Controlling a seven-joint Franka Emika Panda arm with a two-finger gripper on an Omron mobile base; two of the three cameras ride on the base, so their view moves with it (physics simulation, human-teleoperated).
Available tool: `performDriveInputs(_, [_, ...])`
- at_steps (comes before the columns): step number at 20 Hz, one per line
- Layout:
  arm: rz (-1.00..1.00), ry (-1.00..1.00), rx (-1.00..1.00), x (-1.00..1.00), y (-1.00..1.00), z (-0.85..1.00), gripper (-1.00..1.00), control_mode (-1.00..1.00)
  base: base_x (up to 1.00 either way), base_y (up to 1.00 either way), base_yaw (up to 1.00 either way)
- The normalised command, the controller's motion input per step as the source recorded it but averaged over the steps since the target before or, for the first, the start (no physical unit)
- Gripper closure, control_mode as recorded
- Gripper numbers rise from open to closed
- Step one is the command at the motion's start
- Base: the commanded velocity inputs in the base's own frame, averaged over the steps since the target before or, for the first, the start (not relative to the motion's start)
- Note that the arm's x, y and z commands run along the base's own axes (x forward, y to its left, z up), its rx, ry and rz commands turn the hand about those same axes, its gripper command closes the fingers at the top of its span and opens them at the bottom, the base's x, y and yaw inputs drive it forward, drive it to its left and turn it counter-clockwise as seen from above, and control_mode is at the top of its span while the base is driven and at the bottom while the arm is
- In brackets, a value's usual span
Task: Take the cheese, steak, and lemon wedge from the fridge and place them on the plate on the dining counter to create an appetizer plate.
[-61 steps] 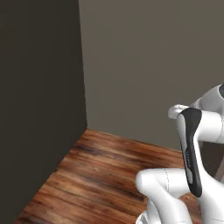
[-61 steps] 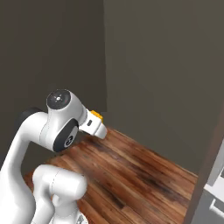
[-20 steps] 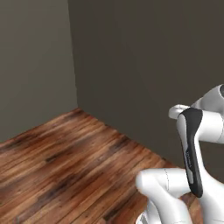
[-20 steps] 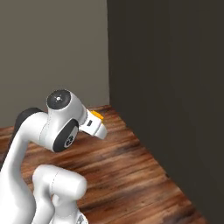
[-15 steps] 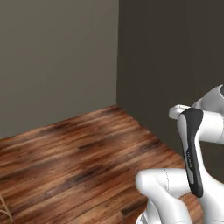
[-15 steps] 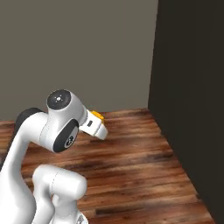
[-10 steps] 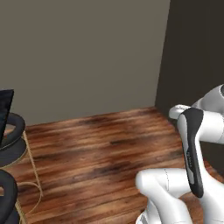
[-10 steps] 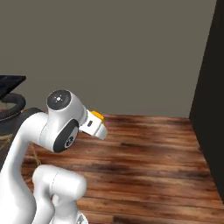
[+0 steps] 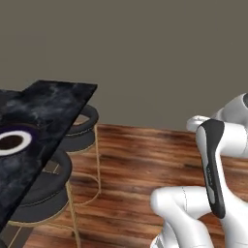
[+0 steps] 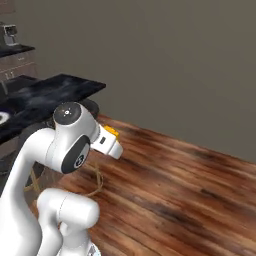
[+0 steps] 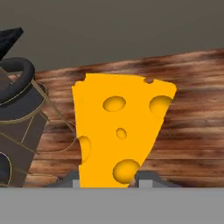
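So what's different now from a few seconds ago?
The base has turned, so the whole view swung: the dark corner slid away, and the dining counter, its stools and the plate came into sight on the left. Nothing was picked up or dropped. The arm's pose is unchanged, and the gripper still holds the cheese.

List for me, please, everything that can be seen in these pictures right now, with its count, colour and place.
cheese: one, orange-yellow with holes, held upright at the gripper.
plate: one, navy rim with white ring, on the dining counter.
dining counter: one, black marble top, at the left.
stools: two, dark seats with gold legs, under the counter's edge.
floor: brown wood planks.
wall: grey-brown, behind.
arm: one, white with dark joints.
gripper: one, shut on the cheese.
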Motion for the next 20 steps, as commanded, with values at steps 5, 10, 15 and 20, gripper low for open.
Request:
performDriveInputs(5, [0.00,0.00,0.00,0.00,0.00,0.00,1.00,1.00,0.36,0.05,0.66])
performDriveInputs(10, [0.00,0.00,0.00,0.00,0.00,0.00,1.00,1.00,0.63,0.08,0.64])
performDriveInputs(15, [0.00,0.00,0.00,0.00,0.00,0.00,1.00,1.00,0.98,0.00,0.65])
performDriveInputs(20, [0.00,0.00,0.00,0.00,0.00,0.00,1.00,1.00,1.00,0.00,0.62])
